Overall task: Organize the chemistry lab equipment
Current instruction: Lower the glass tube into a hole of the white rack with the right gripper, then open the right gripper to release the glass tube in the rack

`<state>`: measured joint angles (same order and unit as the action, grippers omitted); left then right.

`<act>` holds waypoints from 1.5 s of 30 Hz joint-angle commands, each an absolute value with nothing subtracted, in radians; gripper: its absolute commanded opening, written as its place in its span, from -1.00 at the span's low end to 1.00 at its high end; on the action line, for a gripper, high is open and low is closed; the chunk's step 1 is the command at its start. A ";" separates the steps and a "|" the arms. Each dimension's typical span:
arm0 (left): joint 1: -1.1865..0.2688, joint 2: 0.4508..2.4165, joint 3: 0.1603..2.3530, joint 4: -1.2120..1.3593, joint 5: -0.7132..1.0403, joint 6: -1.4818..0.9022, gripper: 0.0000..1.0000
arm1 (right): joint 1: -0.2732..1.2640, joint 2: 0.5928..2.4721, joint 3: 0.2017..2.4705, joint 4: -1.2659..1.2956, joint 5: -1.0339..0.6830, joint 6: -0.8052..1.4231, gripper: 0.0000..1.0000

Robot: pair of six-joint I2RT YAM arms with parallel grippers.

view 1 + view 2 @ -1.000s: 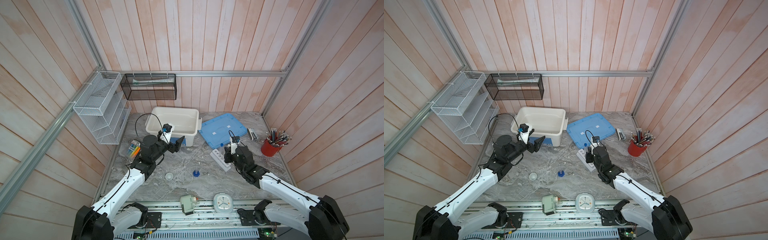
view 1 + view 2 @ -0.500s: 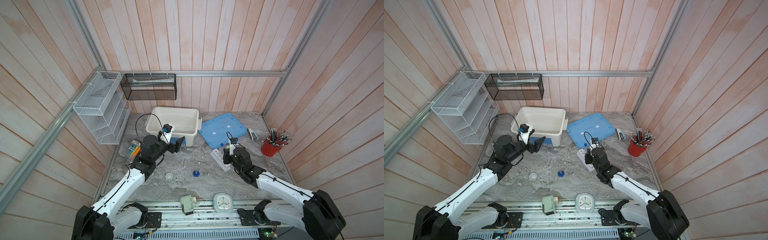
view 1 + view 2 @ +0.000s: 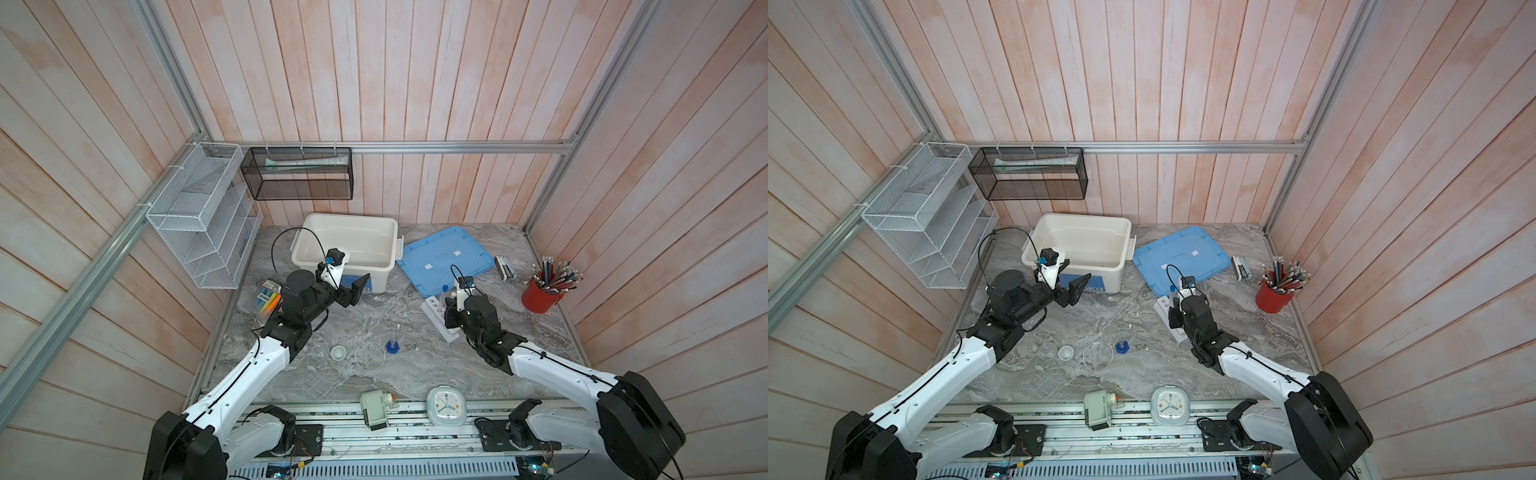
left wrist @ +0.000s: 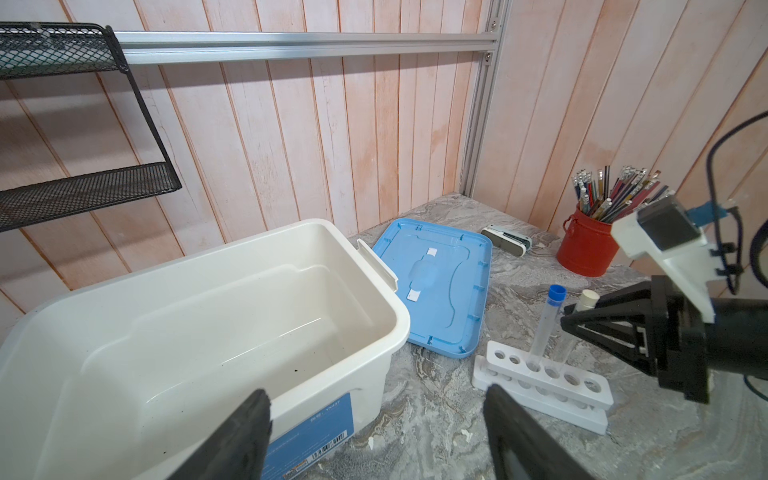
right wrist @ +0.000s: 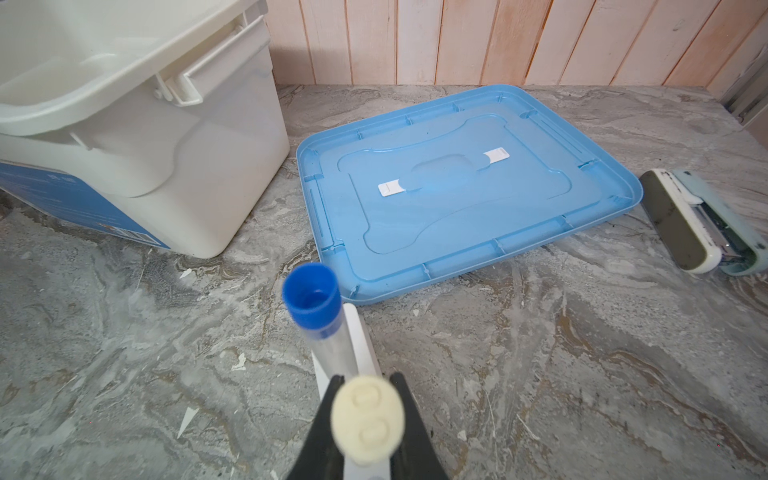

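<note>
A white six-hole rack lies on the marble table right of centre. Two thin clear tubes stand in it: a blue-capped tube and a white-capped tube. My right gripper is shut on the white-capped tube just under its cap, over the rack. My left gripper hangs open and empty above the table by the white bin's front. The left wrist view shows the rack and the right gripper. A blue-based clear cylinder, a clear round dish and small clear cups sit nearer the front.
The open white bin stands at the back, with its blue lid lying flat beside it. A red cup of pencils and a stapler are at the right. A clock and a sharpener sit at the front edge, markers at the left.
My right gripper has shifted slightly toward the left with the white-capped tube in it. The left arm has stayed where it was.
</note>
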<state>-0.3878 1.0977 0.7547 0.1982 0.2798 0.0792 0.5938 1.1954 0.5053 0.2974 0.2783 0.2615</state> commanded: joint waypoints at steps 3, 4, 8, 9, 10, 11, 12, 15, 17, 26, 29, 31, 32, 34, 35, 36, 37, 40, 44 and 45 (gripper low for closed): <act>-0.385 1.085 0.761 0.191 0.291 0.092 0.63 | 0.589 1.213 0.500 0.286 0.262 0.270 -0.89; -0.385 1.084 0.762 0.192 0.292 0.092 0.63 | 0.589 1.213 0.501 0.285 0.262 0.270 -0.89; -0.385 1.083 0.762 0.191 0.294 0.092 0.63 | 0.589 1.210 0.503 0.279 0.260 0.269 -0.76; -0.385 1.083 0.762 0.191 0.295 0.092 0.63 | 0.590 1.208 0.505 0.278 0.259 0.270 -0.72; -0.385 1.083 0.761 0.191 0.296 0.091 0.63 | 0.590 1.205 0.507 0.274 0.257 0.269 -0.66; -0.385 1.083 0.762 0.190 0.296 0.092 0.63 | 0.589 1.202 0.510 0.271 0.254 0.268 -0.61; -0.385 1.083 0.761 0.191 0.296 0.092 0.63 | 0.590 1.197 0.512 0.265 0.250 0.268 -0.56; -0.385 1.083 0.761 0.191 0.299 0.091 0.63 | 0.590 1.180 0.521 0.251 0.252 0.264 -0.41; -0.385 1.081 0.762 0.193 0.300 0.091 0.63 | 0.589 1.166 0.522 0.245 0.254 0.262 -0.30; -0.385 1.075 0.763 0.196 0.305 0.089 0.63 | 0.589 1.085 0.552 0.217 0.250 0.242 -0.11; -0.385 1.072 0.765 0.195 0.308 0.087 0.64 | 0.589 1.053 0.580 0.186 0.247 0.233 -0.09; -0.385 1.075 0.764 0.193 0.314 0.086 0.64 | 0.589 1.032 0.599 0.166 0.243 0.225 -0.09; -0.385 1.078 0.767 0.191 0.320 0.085 0.64 | 0.590 1.021 0.610 0.158 0.241 0.218 -0.08; -0.385 1.086 0.772 0.185 0.358 0.078 0.64 | 0.589 1.000 0.634 0.138 0.236 0.203 -0.06; -0.385 1.090 0.775 0.180 0.377 0.069 0.64 | 0.590 0.990 0.649 0.127 0.235 0.194 -0.05; -0.385 1.093 0.778 0.174 0.393 0.061 0.64 | 0.589 0.983 0.666 0.112 0.234 0.184 -0.04; -0.389 1.097 0.786 0.167 0.408 0.057 0.64 | 0.589 0.975 0.684 0.097 0.231 0.171 -0.03; -0.403 1.103 0.808 0.134 0.419 0.061 0.64 | 0.589 0.958 0.742 0.054 0.218 0.138 -0.03; -0.405 1.092 0.817 0.101 0.434 0.042 0.61 | 0.589 0.943 0.798 0.013 0.157 0.106 -0.03; -0.405 1.081 0.808 0.101 0.431 0.034 0.61 | 0.590 0.941 0.807 0.003 0.133 0.101 -0.02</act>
